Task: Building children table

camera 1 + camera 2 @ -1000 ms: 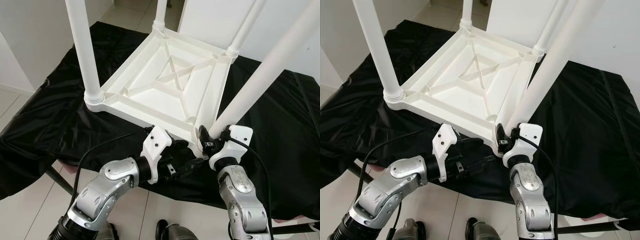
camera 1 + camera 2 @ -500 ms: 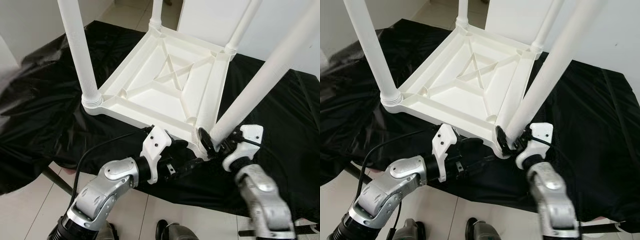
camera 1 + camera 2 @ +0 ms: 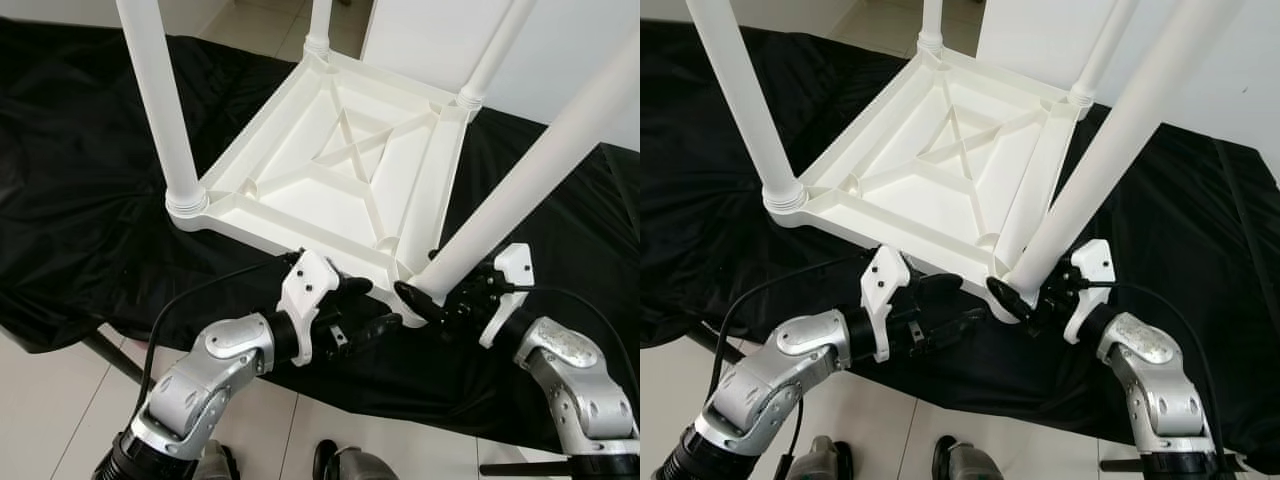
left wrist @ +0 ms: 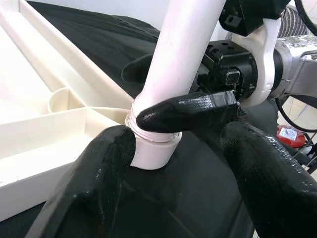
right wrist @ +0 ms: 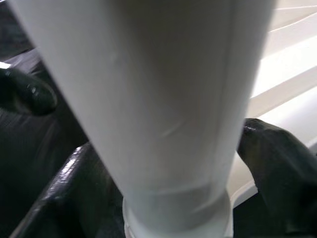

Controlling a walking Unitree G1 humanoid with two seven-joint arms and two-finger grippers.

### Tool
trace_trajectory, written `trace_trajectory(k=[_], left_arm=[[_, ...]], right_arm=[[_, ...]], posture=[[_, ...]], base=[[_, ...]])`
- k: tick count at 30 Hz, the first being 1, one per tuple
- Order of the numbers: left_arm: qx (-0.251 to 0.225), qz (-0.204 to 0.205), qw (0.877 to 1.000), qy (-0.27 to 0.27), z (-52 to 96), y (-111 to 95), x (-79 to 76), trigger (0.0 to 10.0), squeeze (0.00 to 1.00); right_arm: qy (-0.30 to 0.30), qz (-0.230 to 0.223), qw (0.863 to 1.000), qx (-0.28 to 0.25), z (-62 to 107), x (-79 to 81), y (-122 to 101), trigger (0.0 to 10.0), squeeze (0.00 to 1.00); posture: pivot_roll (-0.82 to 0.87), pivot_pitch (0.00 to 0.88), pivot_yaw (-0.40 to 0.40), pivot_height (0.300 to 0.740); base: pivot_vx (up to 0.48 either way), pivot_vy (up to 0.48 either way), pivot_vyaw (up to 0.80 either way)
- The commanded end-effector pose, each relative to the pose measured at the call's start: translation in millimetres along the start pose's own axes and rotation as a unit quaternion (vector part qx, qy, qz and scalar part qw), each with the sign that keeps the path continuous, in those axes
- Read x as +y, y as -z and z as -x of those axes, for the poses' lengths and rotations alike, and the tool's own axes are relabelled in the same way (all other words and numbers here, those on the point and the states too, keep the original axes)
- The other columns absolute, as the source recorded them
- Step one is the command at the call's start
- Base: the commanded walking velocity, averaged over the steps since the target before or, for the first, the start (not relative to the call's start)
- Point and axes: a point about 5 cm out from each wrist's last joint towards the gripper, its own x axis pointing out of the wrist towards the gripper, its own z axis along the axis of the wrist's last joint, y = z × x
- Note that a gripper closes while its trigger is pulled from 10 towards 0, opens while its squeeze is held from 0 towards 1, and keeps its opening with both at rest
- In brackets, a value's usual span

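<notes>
So the white kids' table (image 3: 340,170) is sitting upside down on a bench (image 3: 80,200) draped in black cloth, underside ribs facing up, with three legs already standing in their corner sockets and pointing up out of the shot. The action is all at the near corner, closest to the robot, where the fourth leg (image 3: 540,165) meets its socket and stands straight like the others. The right tool (image 3: 428,300) has its two black fingers wrapped around the very bottom of that leg, just above the threaded collar, gripping it. The left tool (image 4: 176,148) is down at the same corner with its fingers spread wide on either side of the socket, neither fingertip touching the collar, not really clamping anything. Even so, the leg may not be seated or fully screwed in yet. The risk from here is that turning or pushing it crooked could cross-thread or jam the collar, or pop it out of the socket. The tabletop isn't pinned down either, so a hard twist could slide or spin the whole thing on that slick cloth toward the bench edge.
</notes>
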Motion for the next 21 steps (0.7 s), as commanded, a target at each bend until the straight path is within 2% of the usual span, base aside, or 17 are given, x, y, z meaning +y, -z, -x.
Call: trace_trajectory(k=[1,2,7,14,15,16,17,18,21], left_arm=[[-0.002,0.000,1.000,0.017,-2.0,-2,-3.8,10.0,0.00],[-0.002,0.000,1.000,0.017,-1.9,-3,-3.8,10.0,0.00],[-0.001,-0.002,1.000,0.013,-0.3,-3,-2.9,10.0,0.00],[-0.001,-0.001,1.000,0.013,-0.4,-4,-3.0,10.0,0.00],[-0.001,0.000,1.000,0.014,-0.5,-4,-3.3,10.0,0.00],[-0.001,0.000,1.000,0.015,-0.6,-4,-3.6,10.0,0.00],[-0.001,0.000,1.000,0.015,-0.6,-4,-3.6,10.0,0.00],[-0.001,0.000,1.000,0.016,-0.7,-4,-3.9,10.0,0.00],[-0.003,0.003,1.000,0.017,-1.9,-3,-5.1,10.0,0.00]], right_arm=[[-0.014,0.000,1.000,0.005,-0.6,0.0,3,4.4,0.00],[-0.020,-0.001,1.000,0.007,-1.7,-0.9,5,0.0,0.00],[-0.029,-0.004,1.000,0.005,-4.9,-4.7,8,0.0,0.00],[-0.033,-0.019,0.999,-0.009,-6.9,-2.2,12,0.0,0.00],[-0.026,-0.022,0.999,-0.007,-6.7,-0.9,12,3.1,0.00],[-0.017,-0.024,1.000,-0.007,-6.7,-0.2,13,5.0,0.00],[-0.017,-0.024,1.000,-0.007,-6.7,-0.2,13,5.0,0.00],[-0.008,-0.027,1.000,-0.009,-7.0,0.2,13,10.0,0.00],[0.022,-0.052,0.998,-0.022,-10.1,6.3,14,10.0,0.00]], posture=[[0.06,0.172,-0.085,0.740],[0.07,0.171,-0.085,0.740],[0.08,0.170,-0.083,0.740],[0.07,0.173,-0.083,0.740],[0.07,0.175,-0.084,0.740],[0.07,0.176,-0.084,0.740],[0.07,0.176,-0.084,0.740],[0.07,0.177,-0.085,0.740],[0.06,0.181,-0.088,0.740]], base=[[0.000,0.000,0.00],[0.000,0.000,0.00],[0.000,0.000,0.00],[0.000,0.000,0.00],[0.000,0.000,0.00],[0.000,0.000,0.00],[0.000,0.000,0.00],[0.000,0.000,0.00],[0.000,0.000,0.00]])
